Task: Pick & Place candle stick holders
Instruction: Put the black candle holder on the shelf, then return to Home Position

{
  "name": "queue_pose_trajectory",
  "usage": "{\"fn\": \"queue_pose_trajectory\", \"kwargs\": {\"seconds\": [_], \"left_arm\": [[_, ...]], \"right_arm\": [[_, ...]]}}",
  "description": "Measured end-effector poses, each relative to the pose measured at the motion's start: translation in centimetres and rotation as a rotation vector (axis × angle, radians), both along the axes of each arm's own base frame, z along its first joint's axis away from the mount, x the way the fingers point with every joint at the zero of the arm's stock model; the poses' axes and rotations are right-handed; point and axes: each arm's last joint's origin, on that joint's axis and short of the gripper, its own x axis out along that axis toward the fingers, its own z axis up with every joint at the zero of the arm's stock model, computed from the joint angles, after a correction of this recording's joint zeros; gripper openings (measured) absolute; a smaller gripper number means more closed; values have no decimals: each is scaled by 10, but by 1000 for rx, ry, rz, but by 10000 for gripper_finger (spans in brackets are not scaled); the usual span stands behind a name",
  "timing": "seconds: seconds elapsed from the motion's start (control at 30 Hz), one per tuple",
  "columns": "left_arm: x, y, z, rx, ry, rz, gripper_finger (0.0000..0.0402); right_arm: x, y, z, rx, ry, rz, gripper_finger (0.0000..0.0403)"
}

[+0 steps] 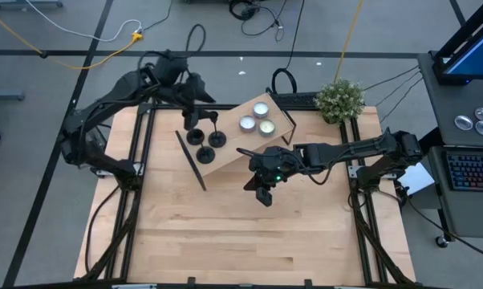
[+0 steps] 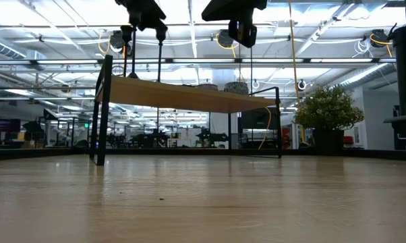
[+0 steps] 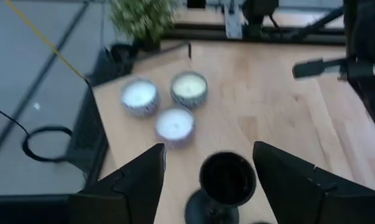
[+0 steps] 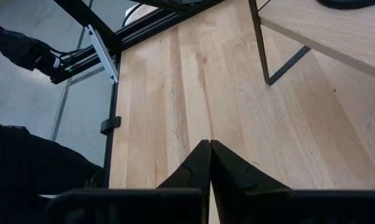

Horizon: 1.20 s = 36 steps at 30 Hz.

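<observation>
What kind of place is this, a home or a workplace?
Most likely a workplace, a robot lab or workshop. Cables lie on the grey floor, long ceiling lights hang over an open hall, and a keyboard sits beside the wooden table.

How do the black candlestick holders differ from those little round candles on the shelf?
The candle stick holders are matte black, with a thin upright stem on a disc base; the tealight candles are squat, pale and silvery. The holders stand by the left gripper, the candles nearer the plant. Both sit on the raised wooden shelf.

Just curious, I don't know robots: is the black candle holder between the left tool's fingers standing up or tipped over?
Upright: the candle stick holder shows its cup from above, on the shelf.
</observation>
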Motion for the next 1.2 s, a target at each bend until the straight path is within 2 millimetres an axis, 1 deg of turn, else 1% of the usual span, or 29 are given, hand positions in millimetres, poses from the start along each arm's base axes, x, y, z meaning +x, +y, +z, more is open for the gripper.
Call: {"fn": "queue_pose_trajectory", "kwargs": {"seconds": [0.27,0.47,0.6,0.7,0.8,0.97,1.2], "left_arm": [[-24,-14,27,94,-107,74,255],[-51,-33,47,102,-192,98,248],[-70,-47,59,78,-254,97,242],[-85,-58,66,53,-298,119,242],[-101,-68,72,32,-329,135,241],[-125,-85,77,-47,-374,175,241],[-152,-105,78,-198,-400,200,241]], "right_arm": [[-1,5,0,-2,-1,16,0],[-1,5,0,-38,-12,36,0],[-6,3,9,-122,-55,40,0],[-15,1,17,-199,-67,46,0],[-24,-1,28,-257,-111,59,0],[-45,-3,45,-307,-140,94,0],[-76,-7,64,-366,-159,133,0]]}}
